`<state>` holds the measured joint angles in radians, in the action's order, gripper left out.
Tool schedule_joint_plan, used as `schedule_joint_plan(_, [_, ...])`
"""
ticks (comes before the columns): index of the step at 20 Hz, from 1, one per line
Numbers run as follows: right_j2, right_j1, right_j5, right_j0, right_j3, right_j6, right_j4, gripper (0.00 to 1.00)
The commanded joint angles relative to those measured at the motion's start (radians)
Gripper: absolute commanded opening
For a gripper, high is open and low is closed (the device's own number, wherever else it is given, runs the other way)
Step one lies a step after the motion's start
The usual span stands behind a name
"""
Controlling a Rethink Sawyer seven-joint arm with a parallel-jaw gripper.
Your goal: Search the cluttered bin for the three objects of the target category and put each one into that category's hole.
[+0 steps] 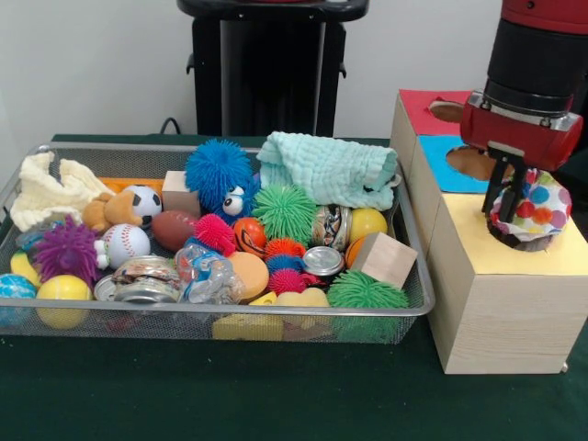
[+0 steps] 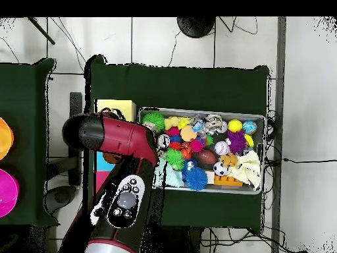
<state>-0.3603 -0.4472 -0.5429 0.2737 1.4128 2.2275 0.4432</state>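
- One red and black arm at the right of the front view, its gripper (image 1: 508,204) low over the yellow top (image 1: 514,250) of the wooden box (image 1: 496,317).
- Clamped between the black fingers (image 1: 497,195): a polka-dot cloth (image 1: 533,209), white with coloured spots, bunched up and sitting right at the dark hole of the yellow section.
- Behind it on the same box, a blue section (image 1: 450,165) and a red section (image 1: 424,108), each with a round hole.
- Left of the box, standing on the green table (image 1: 276,395), a wire mesh bin (image 1: 230,317) full of mixed things.
- Lying across the back right of the bin, a mint green cloth (image 1: 326,170); in the back left corner, a cream cloth (image 1: 50,191).
- Among the rest: a blue spiky ball (image 1: 216,170), a green spiky ball (image 1: 285,211), a purple spiky ball (image 1: 66,250), a baseball (image 1: 124,243), a small soccer ball (image 1: 144,204), a brown football (image 1: 173,228), a wooden cube (image 1: 384,259) near the front right, some tin cans (image 1: 323,261).
- In the overhead view, arm (image 2: 125,141) bent over the box, hiding most of it; the yellow, blue and red sections partly visible; bin (image 2: 263,155) just beside it, gripper itself hidden under the arm.
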Motion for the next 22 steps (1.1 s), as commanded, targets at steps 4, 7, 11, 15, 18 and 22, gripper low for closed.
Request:
schedule_joint_plan(4, [-0.037, -0.034, -0.152, -0.036, 0.022, 0.103, -0.084, 0.0])
schedule_joint_plan(7, [-0.023, -0.027, -0.147, -0.047, 0.006, 0.121, -0.073, 0.0])
schedule_joint_plan(11, [-0.006, 0.0, -0.129, -0.059, -0.016, 0.143, -0.057, 0.0])
schedule_joint_plan(15, [0.0, 0.01, -0.132, -0.044, -0.011, 0.19, -0.035, 0.0])
schedule_joint_plan(18, [0.016, 0.014, -0.121, -0.028, 0.008, 0.233, -0.008, 0.0])
schedule_joint_plan(22, [0.026, 0.048, -0.103, -0.007, 0.008, 0.286, 0.028, 0.0])
